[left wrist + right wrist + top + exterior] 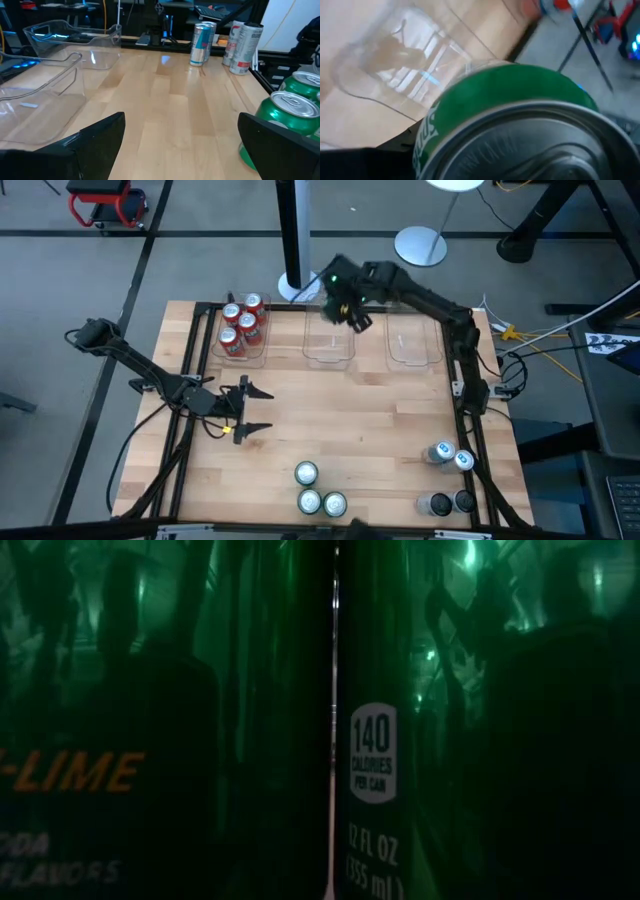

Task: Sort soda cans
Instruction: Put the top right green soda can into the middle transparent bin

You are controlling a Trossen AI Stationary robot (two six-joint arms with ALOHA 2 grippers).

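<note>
Overhead, the right gripper (347, 308) grasps a green can (520, 115) above the middle bin (328, 342), at twelve o'clock. At nine o'clock, the left gripper (250, 410) hovers with fingers spread, empty. Four red cans (241, 326) fill the left bin (214, 350).

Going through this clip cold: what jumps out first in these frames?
The right gripper hangs over the middle clear bin at the table's far edge, shut on a green can that fills the right wrist view. Left of it, the left bin holds four red cans. The left gripper waits open over the bare wood, with three green cans standing at the near edge.
</note>
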